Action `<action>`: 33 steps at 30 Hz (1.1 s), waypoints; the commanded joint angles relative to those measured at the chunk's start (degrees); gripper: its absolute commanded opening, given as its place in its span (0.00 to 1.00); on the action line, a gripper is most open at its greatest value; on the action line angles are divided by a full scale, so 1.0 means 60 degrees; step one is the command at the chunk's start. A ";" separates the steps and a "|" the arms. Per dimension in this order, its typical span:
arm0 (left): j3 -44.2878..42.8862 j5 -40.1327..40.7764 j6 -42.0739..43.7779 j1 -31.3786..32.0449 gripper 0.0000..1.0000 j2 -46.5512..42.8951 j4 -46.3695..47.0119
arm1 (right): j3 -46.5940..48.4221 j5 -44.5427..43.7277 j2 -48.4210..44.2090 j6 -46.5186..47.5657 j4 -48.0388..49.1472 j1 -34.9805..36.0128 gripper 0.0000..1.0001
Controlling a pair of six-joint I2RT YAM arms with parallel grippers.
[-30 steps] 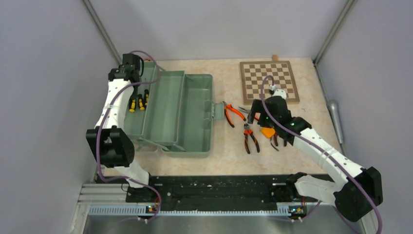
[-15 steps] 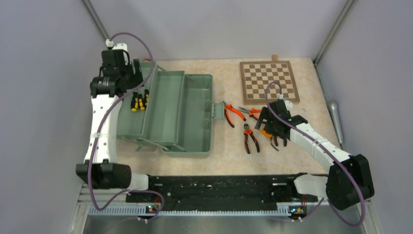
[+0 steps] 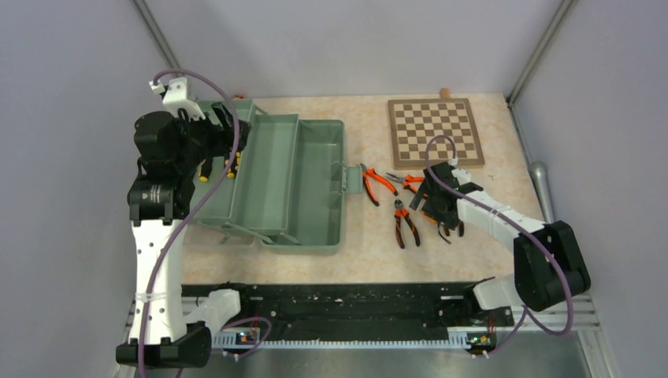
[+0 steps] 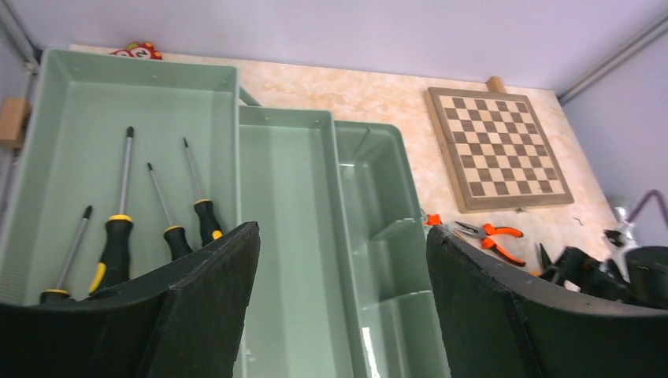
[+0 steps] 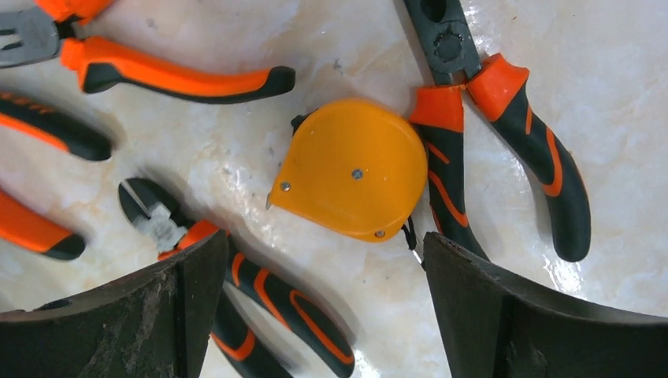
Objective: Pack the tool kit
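Hovering right gripper (image 5: 321, 246) above orange tape measure (image 5: 354, 169)

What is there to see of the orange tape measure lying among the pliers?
The tape measure is a small orange case, plastic by its look, rounded with one pointed corner. Three small screws show on its upturned flat face; a dark tab and a dark loop stick out at opposite edges. It lies flat on the marbled table, its edge against one handle of a pair of pliers. The open right gripper hangs above it, not touching.
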State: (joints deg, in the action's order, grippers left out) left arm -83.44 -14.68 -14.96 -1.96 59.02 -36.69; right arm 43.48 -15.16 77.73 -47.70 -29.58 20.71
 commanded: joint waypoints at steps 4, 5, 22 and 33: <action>0.0184 -0.0802 -0.0332 0.0267 0.82 -0.0359 0.0520 | 0.0052 -0.0776 0.1006 -0.0743 0.0762 -0.0218 0.91; 0.0196 -0.0774 -0.0313 0.0280 0.82 -0.0363 0.0506 | 0.0048 -0.0802 0.1118 -0.0722 0.0865 -0.0240 0.91; 0.0315 -0.1669 -0.0809 0.1335 0.82 0.0329 0.1242 | -0.0142 -0.0752 -0.0101 0.0167 0.0818 -0.0239 0.44; 0.0391 -0.2338 -0.1891 0.2966 0.82 0.1604 0.2393 | 0.0545 0.0152 -0.3049 0.3748 0.1746 0.0621 0.27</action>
State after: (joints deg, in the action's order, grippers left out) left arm -80.82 -26.61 -23.92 11.70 66.61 -28.25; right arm 42.61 -17.93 64.23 -35.46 -24.03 22.15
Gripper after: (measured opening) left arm 0.820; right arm 0.586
